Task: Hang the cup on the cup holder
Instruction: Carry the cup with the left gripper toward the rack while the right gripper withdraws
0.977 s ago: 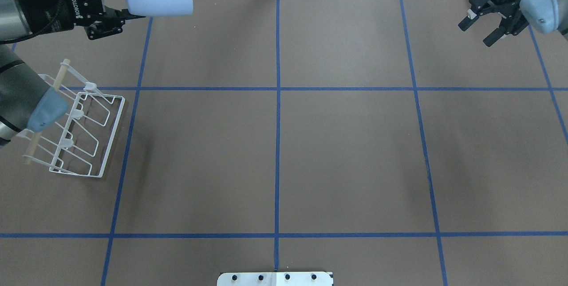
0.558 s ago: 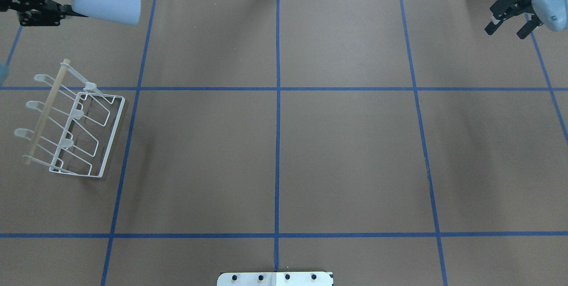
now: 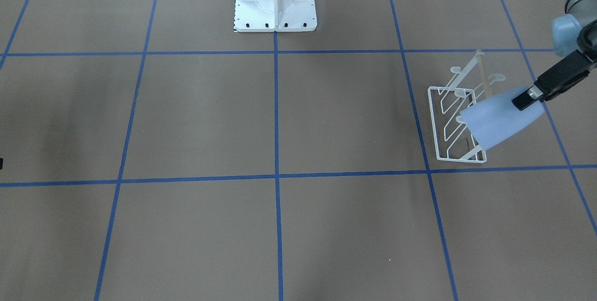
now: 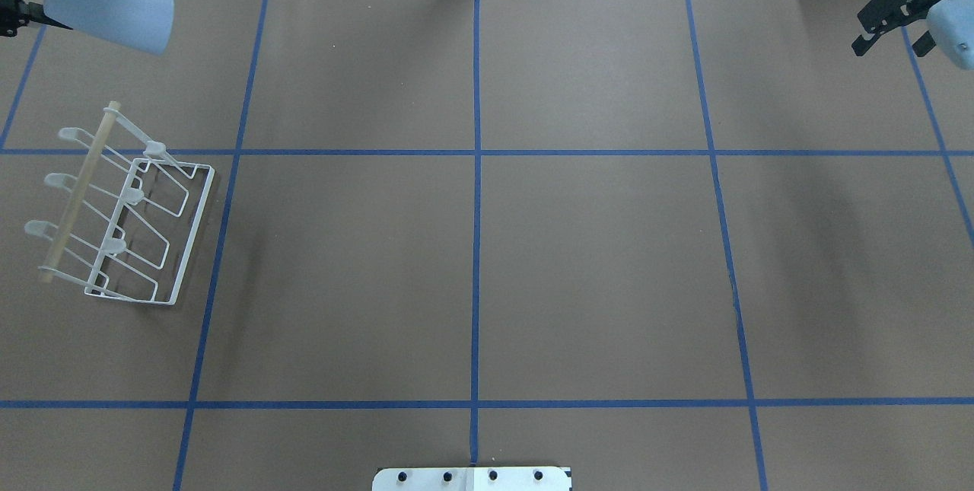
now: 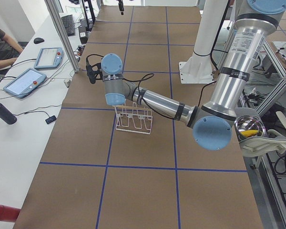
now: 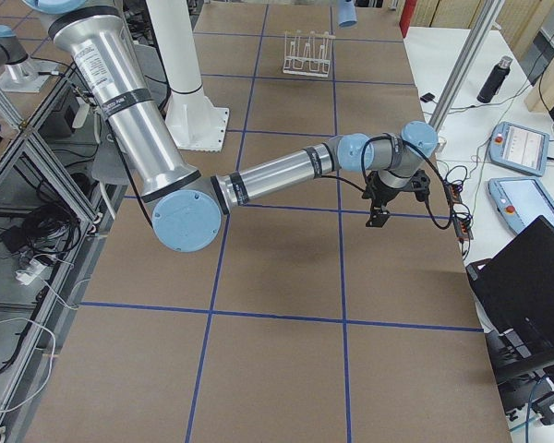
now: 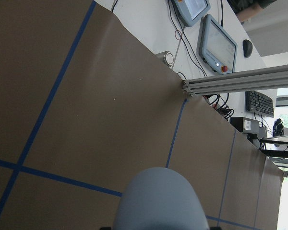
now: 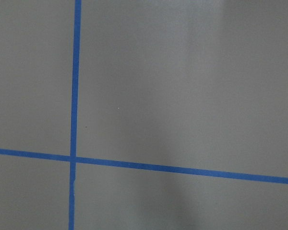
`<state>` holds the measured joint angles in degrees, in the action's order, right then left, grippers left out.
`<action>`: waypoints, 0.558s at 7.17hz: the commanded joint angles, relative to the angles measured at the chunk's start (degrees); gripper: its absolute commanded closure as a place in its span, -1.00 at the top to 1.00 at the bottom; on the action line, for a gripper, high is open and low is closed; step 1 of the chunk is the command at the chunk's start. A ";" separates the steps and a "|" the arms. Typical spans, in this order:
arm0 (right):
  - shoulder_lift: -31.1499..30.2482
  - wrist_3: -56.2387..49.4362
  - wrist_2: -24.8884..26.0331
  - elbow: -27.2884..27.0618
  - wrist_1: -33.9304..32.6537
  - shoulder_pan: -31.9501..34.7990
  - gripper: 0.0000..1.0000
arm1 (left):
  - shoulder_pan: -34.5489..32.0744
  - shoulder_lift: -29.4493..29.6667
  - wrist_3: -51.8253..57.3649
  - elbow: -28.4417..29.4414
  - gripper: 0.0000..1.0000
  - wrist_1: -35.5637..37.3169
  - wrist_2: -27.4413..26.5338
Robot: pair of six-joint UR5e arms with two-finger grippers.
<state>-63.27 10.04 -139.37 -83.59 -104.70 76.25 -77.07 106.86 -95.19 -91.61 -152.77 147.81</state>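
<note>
Grips the cup (image 4: 106,7) in the left jaws, clenched on its narrower end, with one black finger (image 3: 524,101) laid along the outer wall. Holds it on its side, clear of the counter (image 4: 593,263), wide end pointing away from the wrist. Seen from overhead, over the far left corner of the counter, well apart from the cup holder (image 4: 192,236). Seen from the front-facing camera, drawn across one end of the holder; cannot tell from there alone how near the two really are. From the left wrist camera, just the cup's rounded pale blue body at the bottom edge, above brown paper and blue tape lines (image 4: 476,171).

On the counter at the robot's left, resting on its rectangular wire base: the white cup holder, with a light wooden rod (image 4: 80,190) along the top and rounded prongs upturned on either side of it. Just beside one lengthwise tape line, with a crosswise line passing under its far end.

Holds the right jaws parted, with nothing between them, up at the far right corner in the overhead view, well apart from cup and holder. From the right-side camera, pointed downward above the paper. From the right wrist camera, only brown paper and two crossing tape lines.

At the robot's edge of the counter, midway along: the white pedestal base (image 3: 275,7).
</note>
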 commanded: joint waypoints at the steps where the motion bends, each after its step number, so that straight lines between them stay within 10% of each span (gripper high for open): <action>1: -0.54 1.21 0.15 -0.08 1.69 0.12 0.99 | -2.46 -0.33 12.34 -0.06 -1.00 0.72 -4.51; 4: -1.50 1.65 -0.02 -0.43 3.80 0.21 0.99 | -1.25 -0.68 27.21 -0.41 -1.00 7.63 -20.22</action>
<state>-64.26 11.51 -139.26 -83.83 -101.61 76.44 -78.98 106.41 -74.28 -91.82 -148.49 134.99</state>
